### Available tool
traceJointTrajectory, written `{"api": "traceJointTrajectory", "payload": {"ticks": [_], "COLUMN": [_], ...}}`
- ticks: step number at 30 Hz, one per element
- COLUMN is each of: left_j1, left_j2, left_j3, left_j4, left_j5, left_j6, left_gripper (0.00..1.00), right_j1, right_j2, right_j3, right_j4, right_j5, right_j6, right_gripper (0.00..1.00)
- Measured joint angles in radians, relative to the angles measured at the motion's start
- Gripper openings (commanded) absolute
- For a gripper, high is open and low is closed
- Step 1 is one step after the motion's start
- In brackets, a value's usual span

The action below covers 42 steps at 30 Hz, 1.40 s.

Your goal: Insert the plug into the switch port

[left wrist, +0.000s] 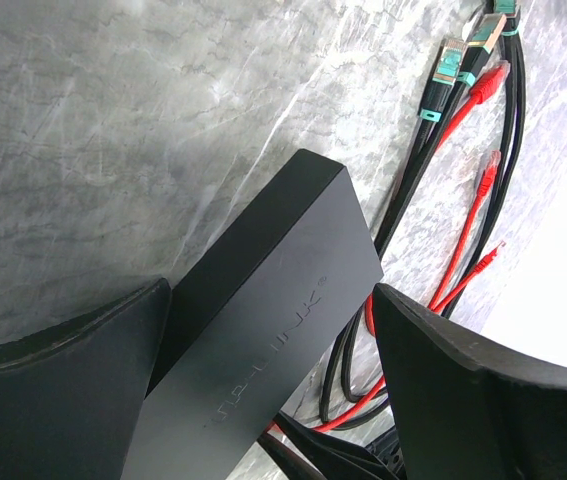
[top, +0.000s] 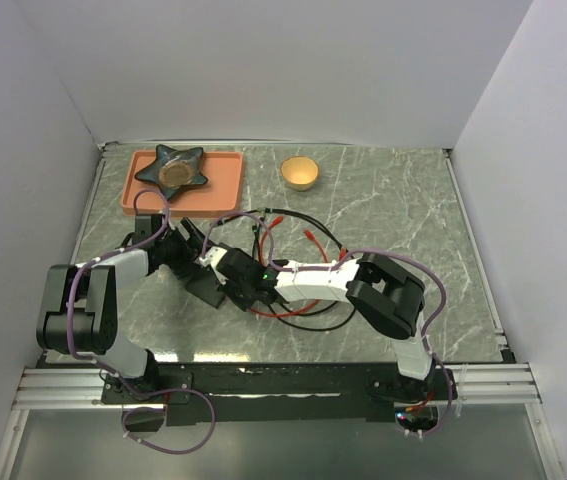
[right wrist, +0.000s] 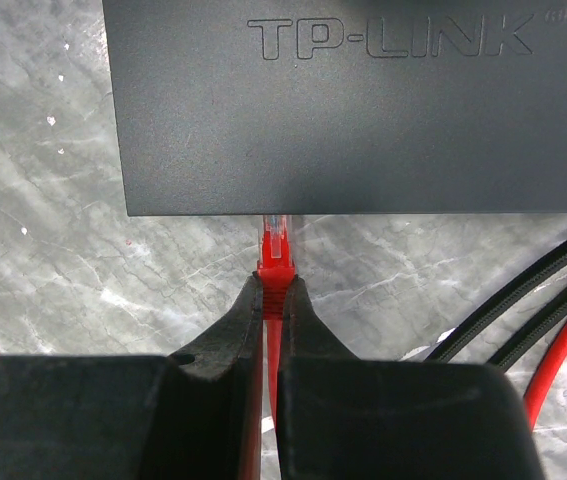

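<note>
My right gripper point(right wrist: 275, 285) is shut on the ribbed boot of a red plug point(right wrist: 276, 240). The plug's clear tip meets the near edge of the flat black TP-LINK switch point(right wrist: 353, 110). The switch port itself is hidden under that edge. The plug's red cable runs back between my fingers. In the left wrist view my left gripper point(left wrist: 271, 290) stands open astride the same switch point(left wrist: 263, 300). Its left finger point(left wrist: 63, 390) lies close beside the box. Its right finger point(left wrist: 483, 400) stands apart from it, with cables showing in the gap.
Loose red cables point(left wrist: 478, 195) and black cables point(left wrist: 413, 180) with green-booted plugs point(left wrist: 453, 65) lie right of the switch. A salmon tray point(top: 223, 185) with a dark star-shaped dish point(top: 173, 168) sits at the back left. A small yellow bowl point(top: 300, 172) stands behind centre.
</note>
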Motion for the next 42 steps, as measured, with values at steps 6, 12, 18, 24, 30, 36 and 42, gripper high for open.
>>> {"api": "traceJointTrajectory", "payload": {"ticks": [6,12,18,24,30,36,42], "left_j1": [0.001,0.001,0.002,0.002,0.002,0.002,0.002], "left_j2": [0.000,0.002,0.005,0.005,0.010,0.011,0.010], "left_j3": [-0.004,-0.004,-0.005,-0.010,-0.011,-0.012,-0.015], "left_j4": [0.008,0.014,0.018,0.029,0.038,0.043,0.053], "left_j5": [0.002,0.005,0.008,0.008,0.008,0.010,0.012], "left_j6": [0.000,0.000,0.000,0.000,-0.008,-0.014,-0.016], "left_gripper": [0.91,0.91,0.91,0.91,0.90,0.90,0.90], "right_j1": [0.000,0.000,0.000,0.000,0.002,0.005,0.006], "right_j2": [-0.002,-0.004,-0.004,-0.008,-0.020,-0.020,-0.007], "right_j3": [0.000,0.000,0.000,0.003,0.003,0.009,0.049], "right_j4": [0.000,-0.002,-0.003,-0.008,-0.008,-0.017,-0.063], "right_j5": [0.001,0.005,0.007,0.006,-0.006,-0.008,0.003], "right_j6": [0.000,0.000,0.000,0.000,-0.001,-0.001,0.000], "right_gripper": [0.00,0.00,0.00,0.00,0.00,0.00,0.00]}}
